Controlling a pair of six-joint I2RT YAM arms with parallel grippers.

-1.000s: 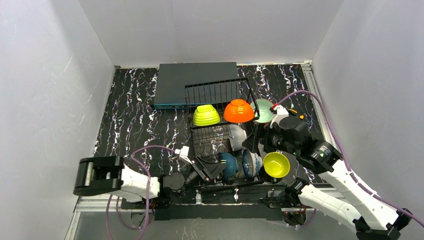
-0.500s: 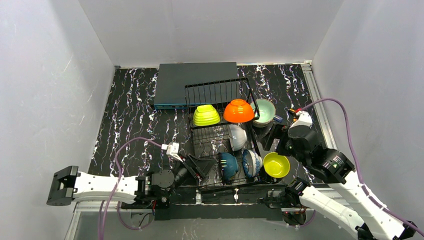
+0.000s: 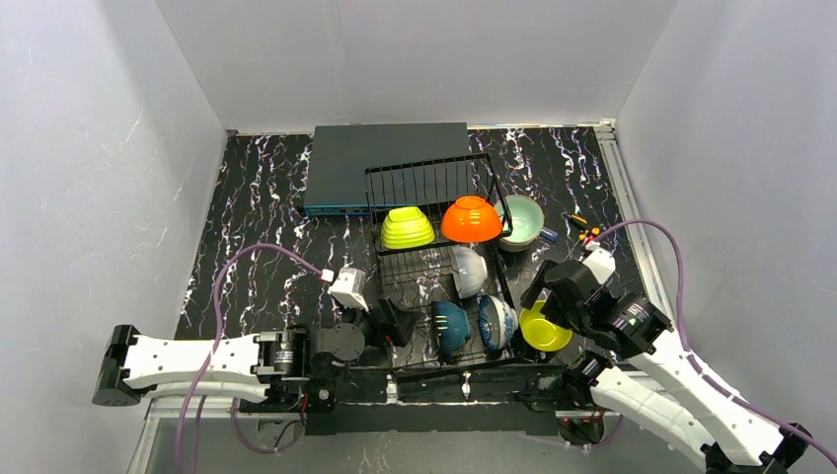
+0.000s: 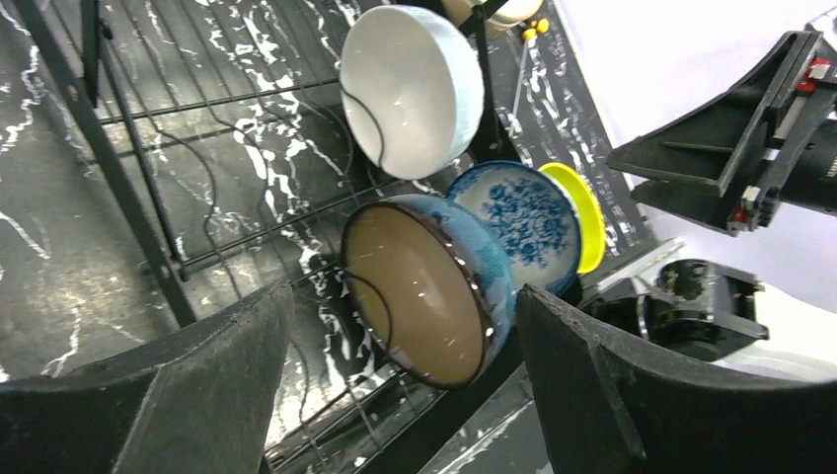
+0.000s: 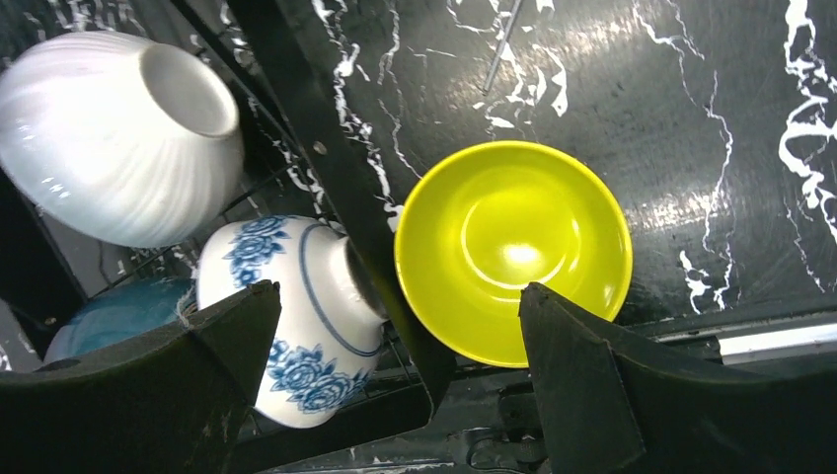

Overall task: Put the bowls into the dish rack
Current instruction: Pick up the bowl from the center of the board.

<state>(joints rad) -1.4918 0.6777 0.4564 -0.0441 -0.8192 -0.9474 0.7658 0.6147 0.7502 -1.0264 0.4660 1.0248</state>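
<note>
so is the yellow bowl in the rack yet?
No, the yellow bowl sits upright on the table, just outside the dish rack frame.

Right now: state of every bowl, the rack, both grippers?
lime bowl: upside down on rack tier
orange bowl: upside down on rack tier
mint bowl: upright, beside rack
white bowl: on edge in rack
teal bowl: on edge in rack
patterned bowl: on edge in rack
yellow bowl: upright on table
dish rack: partly loaded
left gripper: open, empty
right gripper: open, empty
</note>
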